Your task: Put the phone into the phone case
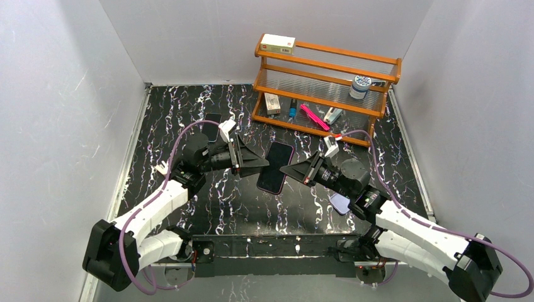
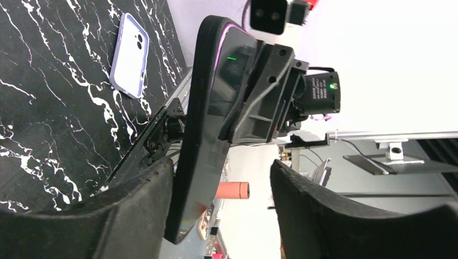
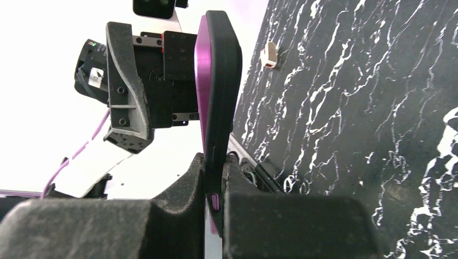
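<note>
The phone (image 1: 275,167), black-fronted with a magenta edge, hangs above the table between my two grippers. My right gripper (image 1: 291,170) is shut on its right end; in the right wrist view both pads press the phone (image 3: 216,81) at the gripper (image 3: 215,172). My left gripper (image 1: 258,165) is open around the other end. In the left wrist view the phone (image 2: 208,118) rests against one finger (image 2: 135,205), with a wide gap to the other, the gripper (image 2: 221,178) standing apart. The lavender phone case (image 2: 129,54) lies flat on the table, partly under my right arm (image 1: 340,202).
A wooden three-tier rack (image 1: 327,82) stands at the back right with a box (image 1: 278,43), a jar (image 1: 360,86) and small items. Another dark phone (image 1: 212,126) lies behind my left arm. A small white piece (image 3: 268,55) sits on the marble table.
</note>
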Controlling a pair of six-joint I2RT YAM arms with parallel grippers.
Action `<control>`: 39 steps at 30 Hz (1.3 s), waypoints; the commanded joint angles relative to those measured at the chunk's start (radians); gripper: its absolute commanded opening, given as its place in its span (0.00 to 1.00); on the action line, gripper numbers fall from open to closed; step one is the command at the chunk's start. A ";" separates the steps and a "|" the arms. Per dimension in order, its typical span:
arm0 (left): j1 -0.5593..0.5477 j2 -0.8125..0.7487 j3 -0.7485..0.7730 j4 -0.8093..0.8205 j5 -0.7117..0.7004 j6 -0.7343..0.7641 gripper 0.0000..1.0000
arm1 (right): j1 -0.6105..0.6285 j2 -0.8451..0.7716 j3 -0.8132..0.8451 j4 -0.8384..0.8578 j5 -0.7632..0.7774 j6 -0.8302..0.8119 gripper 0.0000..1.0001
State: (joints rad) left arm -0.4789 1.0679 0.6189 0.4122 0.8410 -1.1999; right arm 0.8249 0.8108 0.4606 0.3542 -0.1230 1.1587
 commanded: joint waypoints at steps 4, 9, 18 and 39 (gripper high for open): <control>0.005 -0.007 -0.027 0.113 0.089 -0.057 0.51 | -0.001 0.007 -0.014 0.232 -0.028 0.057 0.01; 0.005 0.006 -0.054 0.113 0.075 -0.041 0.58 | -0.001 0.033 -0.008 0.264 -0.058 0.061 0.01; 0.003 0.026 -0.054 0.113 0.072 -0.047 0.38 | -0.001 0.089 0.005 0.313 -0.106 0.069 0.01; -0.003 -0.011 -0.081 0.289 -0.058 -0.149 0.00 | -0.005 0.117 0.013 0.194 -0.222 0.054 0.69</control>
State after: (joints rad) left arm -0.4801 1.0996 0.5323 0.6216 0.8295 -1.3289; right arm 0.8154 0.9394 0.4358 0.5709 -0.2886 1.2354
